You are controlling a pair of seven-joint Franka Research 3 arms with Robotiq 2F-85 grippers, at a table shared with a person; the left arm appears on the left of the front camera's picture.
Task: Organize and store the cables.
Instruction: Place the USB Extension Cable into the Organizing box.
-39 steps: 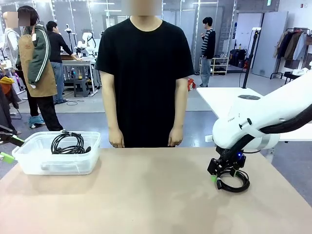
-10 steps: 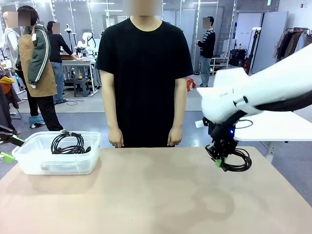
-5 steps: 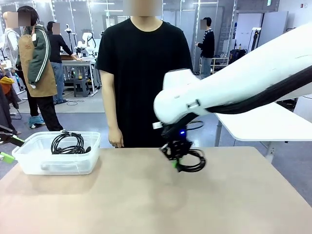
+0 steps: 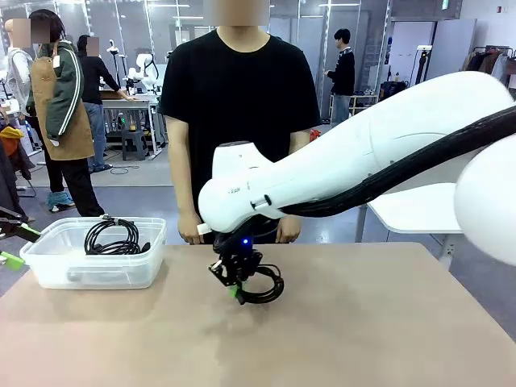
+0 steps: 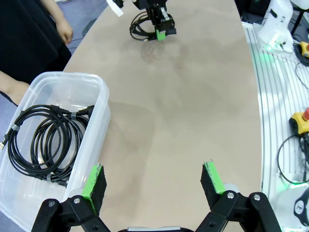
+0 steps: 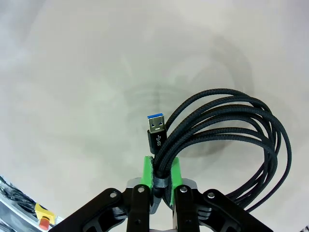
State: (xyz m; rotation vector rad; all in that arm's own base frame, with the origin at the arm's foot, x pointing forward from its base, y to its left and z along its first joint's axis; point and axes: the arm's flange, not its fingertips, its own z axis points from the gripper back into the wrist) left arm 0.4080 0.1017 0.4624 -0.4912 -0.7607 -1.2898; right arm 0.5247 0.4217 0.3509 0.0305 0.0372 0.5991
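My right gripper (image 4: 236, 288) hangs just above the table's middle, shut on a coiled black cable (image 4: 262, 287). The right wrist view shows that cable (image 6: 227, 145) pinched between the green pads (image 6: 148, 176), its USB plug (image 6: 156, 131) sticking up. In the left wrist view the same gripper (image 5: 159, 30) and its cable (image 5: 140, 30) sit far up the table. Another black cable coil (image 4: 113, 237) lies in the clear plastic bin (image 4: 48, 266) at the left, seen too as a cable (image 5: 46, 140) in the bin (image 5: 99, 104). My left gripper (image 5: 154, 180) stands open beside the bin, holding nothing.
A person in a black shirt (image 4: 242, 105) stands at the far edge, hands (image 4: 192, 230) hanging by the table. A white side table (image 4: 435, 205) stands off to the right. Bare tabletop (image 4: 363, 322) stretches between the bin and the right arm.
My right arm has swept left across the table with the cable coil in its grip, from the right side to the middle. The left gripper and bin stay as they were.
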